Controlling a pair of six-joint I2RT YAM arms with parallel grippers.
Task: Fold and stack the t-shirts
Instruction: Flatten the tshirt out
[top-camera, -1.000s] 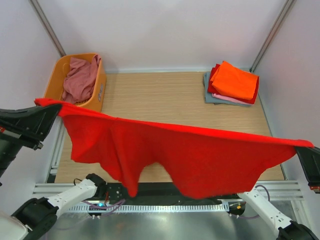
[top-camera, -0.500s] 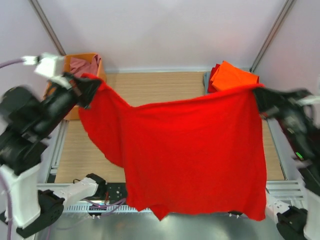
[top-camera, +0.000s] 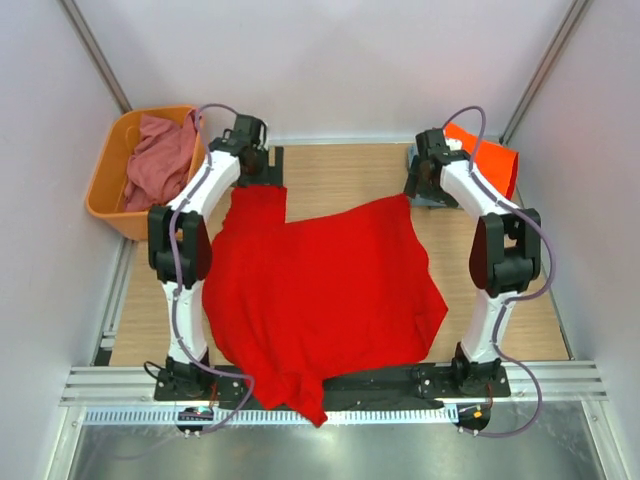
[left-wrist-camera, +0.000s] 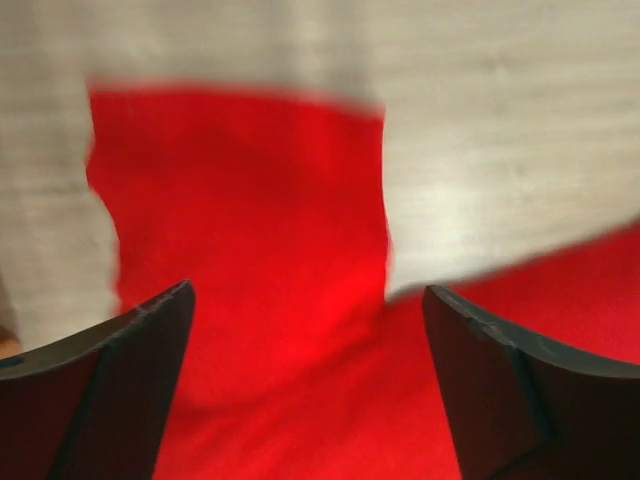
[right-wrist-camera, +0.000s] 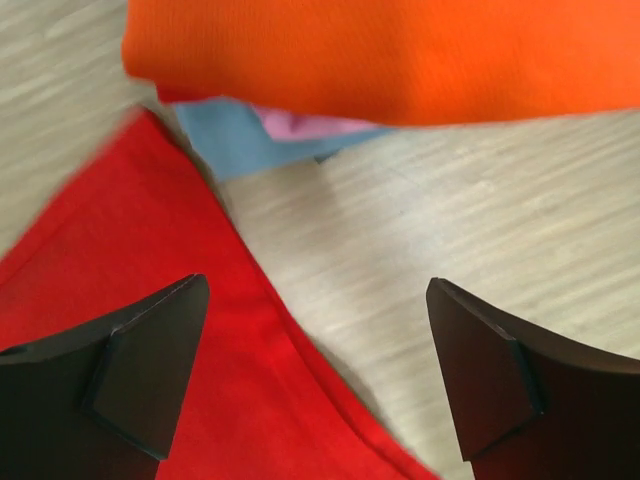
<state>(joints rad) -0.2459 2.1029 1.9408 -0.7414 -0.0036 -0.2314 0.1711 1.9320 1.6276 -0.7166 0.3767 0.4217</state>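
The large bright red t-shirt (top-camera: 320, 290) lies spread over the table, its near part hanging over the front edge. My left gripper (top-camera: 252, 168) stands open just above the shirt's far left corner (left-wrist-camera: 260, 250), with nothing between its fingers (left-wrist-camera: 120, 380). My right gripper (top-camera: 425, 182) is open over the far right corner (right-wrist-camera: 130, 290), half above bare wood. Right beside it is the folded stack: orange t-shirt (right-wrist-camera: 400, 50) on top, pink (right-wrist-camera: 300, 125) and grey-blue (right-wrist-camera: 240, 135) edges showing underneath. The right arm hides part of that stack in the top view.
An orange plastic basket (top-camera: 108, 195) sits at the back left with a dusty rose shirt (top-camera: 160, 155) heaped in it. Grey walls and metal posts close in the table on three sides. A metal rail runs along the near edge.
Both grippers have opened and let go of the red t-shirt. It hung stretched in the air between them; now it lies on the table, with both arms reached to the far side.
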